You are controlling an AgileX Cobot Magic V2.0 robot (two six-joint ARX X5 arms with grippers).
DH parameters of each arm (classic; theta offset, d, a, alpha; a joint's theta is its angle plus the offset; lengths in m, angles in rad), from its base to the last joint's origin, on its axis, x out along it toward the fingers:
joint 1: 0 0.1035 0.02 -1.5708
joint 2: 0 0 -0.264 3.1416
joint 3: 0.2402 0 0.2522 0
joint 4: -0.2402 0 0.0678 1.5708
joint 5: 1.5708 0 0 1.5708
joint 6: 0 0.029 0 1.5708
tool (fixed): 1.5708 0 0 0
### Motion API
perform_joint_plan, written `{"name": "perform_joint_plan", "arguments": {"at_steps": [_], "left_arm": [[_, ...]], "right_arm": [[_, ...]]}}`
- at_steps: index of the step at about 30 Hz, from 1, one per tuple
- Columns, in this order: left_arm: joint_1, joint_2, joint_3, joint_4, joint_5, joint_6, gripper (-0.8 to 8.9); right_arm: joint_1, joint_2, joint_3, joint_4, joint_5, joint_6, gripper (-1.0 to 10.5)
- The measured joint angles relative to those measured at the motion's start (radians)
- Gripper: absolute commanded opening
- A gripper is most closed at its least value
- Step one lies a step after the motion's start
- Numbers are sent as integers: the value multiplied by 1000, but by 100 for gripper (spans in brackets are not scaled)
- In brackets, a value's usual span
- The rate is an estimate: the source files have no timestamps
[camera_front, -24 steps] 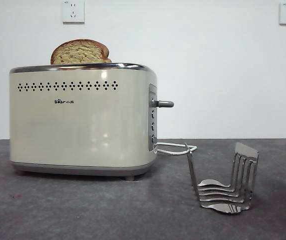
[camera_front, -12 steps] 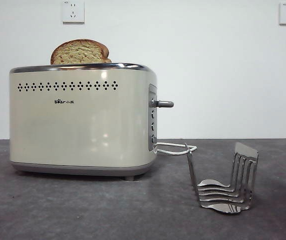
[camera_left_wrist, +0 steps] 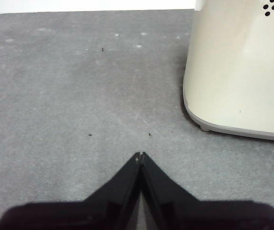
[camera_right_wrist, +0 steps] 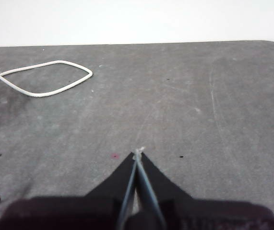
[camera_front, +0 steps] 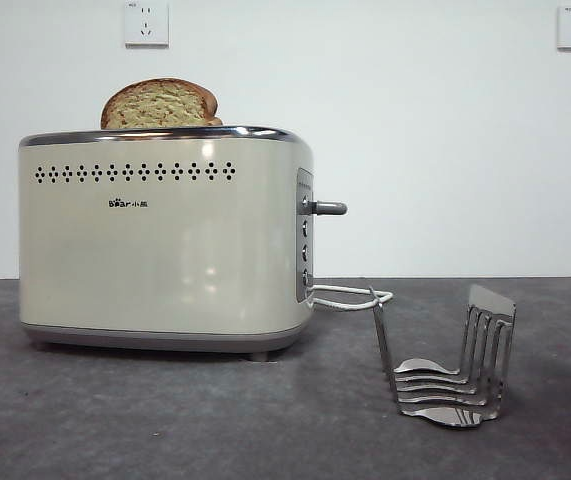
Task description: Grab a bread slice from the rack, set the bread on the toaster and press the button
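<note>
My toaster [camera_front: 165, 240] was cream with dark dot holes; the bread [camera_front: 159, 104] brown-crusted; the rack [camera_front: 455, 360] silver; the table [camera_front: 215, 420] grey.

Left pincer [camera_left_wrist: 140, 155], right pincer [camera_right_wrist: 138, 152]: jaws closed.

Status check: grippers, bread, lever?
Left gripper shut, empty, beside toaster. Right gripper shut, empty, over bare table. Slice of bread in toaster slot; rack empty. Button unobstructed.

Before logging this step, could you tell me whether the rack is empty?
Empty: the rack holds no bread; the slice sticks out of the toaster.
</note>
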Motion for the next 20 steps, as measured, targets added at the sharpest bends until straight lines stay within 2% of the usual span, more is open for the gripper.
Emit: {"name": "perform_joint_plan", "arguments": {"at_steps": [20], "left_arm": [[0,0,0,0,0,0,-3]], "right_arm": [[0,0,0,0,0,-11,0]]}}
